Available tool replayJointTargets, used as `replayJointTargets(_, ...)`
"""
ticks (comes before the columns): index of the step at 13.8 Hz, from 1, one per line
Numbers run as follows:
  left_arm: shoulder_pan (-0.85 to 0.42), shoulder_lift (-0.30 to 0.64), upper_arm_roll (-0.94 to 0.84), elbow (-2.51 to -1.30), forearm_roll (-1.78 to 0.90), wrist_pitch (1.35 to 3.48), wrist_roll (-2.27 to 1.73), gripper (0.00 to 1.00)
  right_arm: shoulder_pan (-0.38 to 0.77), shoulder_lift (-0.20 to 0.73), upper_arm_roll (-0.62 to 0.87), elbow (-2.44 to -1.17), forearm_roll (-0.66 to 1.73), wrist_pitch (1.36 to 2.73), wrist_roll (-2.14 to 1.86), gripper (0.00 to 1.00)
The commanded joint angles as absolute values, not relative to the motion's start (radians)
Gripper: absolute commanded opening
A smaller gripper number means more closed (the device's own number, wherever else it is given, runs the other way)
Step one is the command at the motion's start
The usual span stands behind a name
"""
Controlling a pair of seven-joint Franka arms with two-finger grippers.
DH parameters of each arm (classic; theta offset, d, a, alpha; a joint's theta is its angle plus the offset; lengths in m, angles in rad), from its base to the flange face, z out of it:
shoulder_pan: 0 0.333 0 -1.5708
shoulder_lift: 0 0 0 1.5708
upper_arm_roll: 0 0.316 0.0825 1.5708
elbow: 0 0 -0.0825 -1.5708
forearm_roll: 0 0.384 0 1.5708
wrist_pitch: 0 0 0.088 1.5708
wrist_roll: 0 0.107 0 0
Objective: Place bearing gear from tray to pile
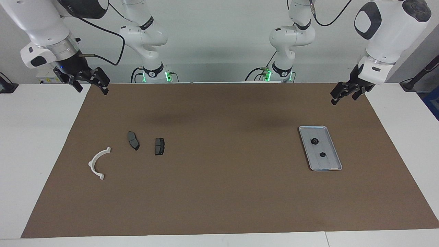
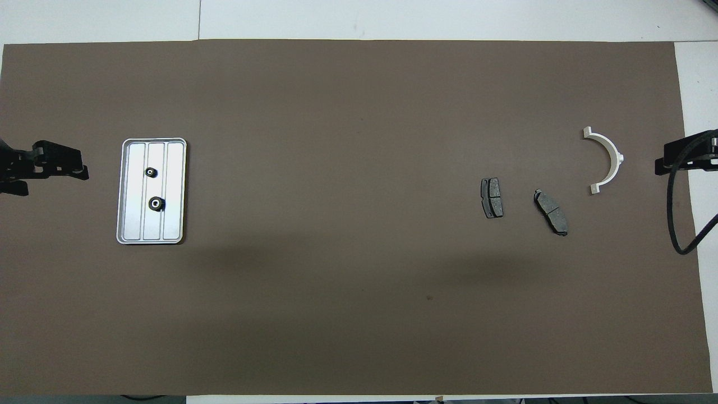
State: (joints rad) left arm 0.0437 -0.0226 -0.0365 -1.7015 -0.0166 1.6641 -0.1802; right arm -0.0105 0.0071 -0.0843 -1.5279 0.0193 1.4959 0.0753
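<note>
- Brown paper [image 1: 219, 192] covers most of a white table [image 1: 34, 137], with a pale wall and the two arm bases at the robots' end.
- Two small dark gears sit in the tray [image 1: 331, 164] toward the left arm's end: one gear [image 1: 314, 141] nearer the robots, the other gear [image 1: 322, 154] just past it, apart from each other and untouched.
- One tray, silver-grey and ridged, lies flat on the paper.
- The pile lies well apart, toward the right arm's end: one white curved bracket [image 1: 97, 163] and two dark plates, one plate [image 1: 133, 140] and another plate [image 1: 159, 146], three parts in all.
- The left claw [image 1: 346, 92] hangs in the air over the paper's edge near the tray, jaws spread wide, holding nothing.
- The right claw [image 1: 90, 82] hangs over the paper's edge at its own end, also wide open and empty; that arm waits.
- Risks, as I judge them: the gears are small and close together, so a wide claw could knock the second one or nudge the light tray; a round gear could slip or roll when released.
</note>
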Motion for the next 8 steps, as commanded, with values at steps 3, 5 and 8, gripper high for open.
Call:
replayJointTargets(3, 0.041, -0.060, -0.034, -1.770, -0.020, 1.749, -0.206, 1.00, -0.020, 0.000, -0.077, -1.534, 0.017, 1.491, 0.058, 1.00)
replayJointTargets(5, 0.040, -0.061, -0.037, -1.814, -0.018, 1.808, -0.238, 1.00, -0.018, 0.002, -0.078, -1.536, 0.020, 1.491, 0.060, 1.00)
replayJointTargets(8, 0.041, -0.040, -0.037, -1.865, -0.018, 1.888, -0.242, 1.00, -0.017, 0.005, -0.086, -1.534, 0.029, 1.528, 0.057, 1.00)
